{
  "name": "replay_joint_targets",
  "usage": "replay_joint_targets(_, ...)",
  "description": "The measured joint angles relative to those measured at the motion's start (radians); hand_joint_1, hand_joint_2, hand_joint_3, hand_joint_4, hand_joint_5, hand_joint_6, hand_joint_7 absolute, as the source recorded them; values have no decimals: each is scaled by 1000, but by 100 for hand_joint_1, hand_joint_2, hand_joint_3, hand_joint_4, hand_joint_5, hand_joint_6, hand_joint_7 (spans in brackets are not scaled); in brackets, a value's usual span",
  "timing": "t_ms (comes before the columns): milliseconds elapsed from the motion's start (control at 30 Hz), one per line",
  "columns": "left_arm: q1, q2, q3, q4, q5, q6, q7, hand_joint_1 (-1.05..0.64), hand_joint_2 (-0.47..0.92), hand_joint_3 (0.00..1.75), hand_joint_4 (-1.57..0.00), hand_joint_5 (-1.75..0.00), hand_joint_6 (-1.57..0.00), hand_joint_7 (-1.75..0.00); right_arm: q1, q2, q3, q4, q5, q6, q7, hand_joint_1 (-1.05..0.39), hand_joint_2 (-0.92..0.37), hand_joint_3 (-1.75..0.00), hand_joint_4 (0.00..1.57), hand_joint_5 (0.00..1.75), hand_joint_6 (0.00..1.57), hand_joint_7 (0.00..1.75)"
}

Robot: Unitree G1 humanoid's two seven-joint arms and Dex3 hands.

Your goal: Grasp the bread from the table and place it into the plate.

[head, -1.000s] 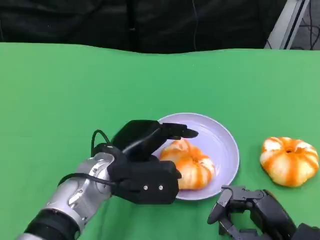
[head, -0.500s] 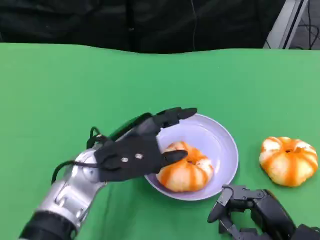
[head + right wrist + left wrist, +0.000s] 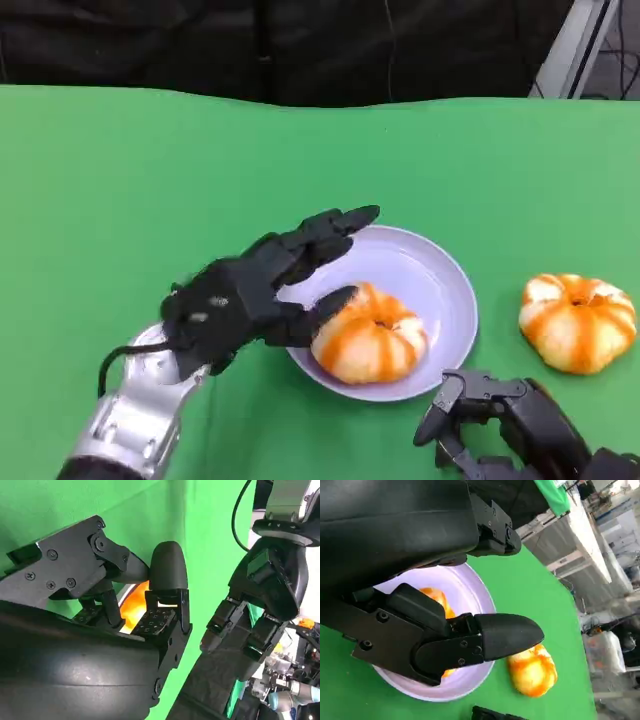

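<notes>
An orange-and-white striped bread lies in the pale lilac plate, on its near left side. My left hand hovers over the plate's left rim with its fingers spread and holds nothing; its thumb lies close beside the bread. The left wrist view has the same bread in the plate behind my left hand's fingers. A second striped bread lies on the table right of the plate, also seen as the second bread. My right hand rests low at the near right, holding nothing.
The green table cloth stretches wide to the left and behind the plate. A dark backdrop runs along the table's far edge, with a metal frame at the far right corner.
My left hand has let go of the bread, opened its fingers and risen. The bread now lies uncovered in the plate. The right hand has not moved.
</notes>
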Motion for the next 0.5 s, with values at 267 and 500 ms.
replay_joint_targets(267, 267, -53, 114, -146, -245, -4, -58, -84, 92, 67, -47, -7, -37, -3, -2, -2, -2, 7, 10, -3, 18, -15, -60, -98, 79, 149, 83, 119)
replay_joint_targets(500, 365, -69, 137, -219, -301, -11, -101, -82, 92, 65, -52, -5, -40, -3, -1, -2, -4, 7, 17, -1, 29, -15, -61, -97, 79, 151, 83, 120)
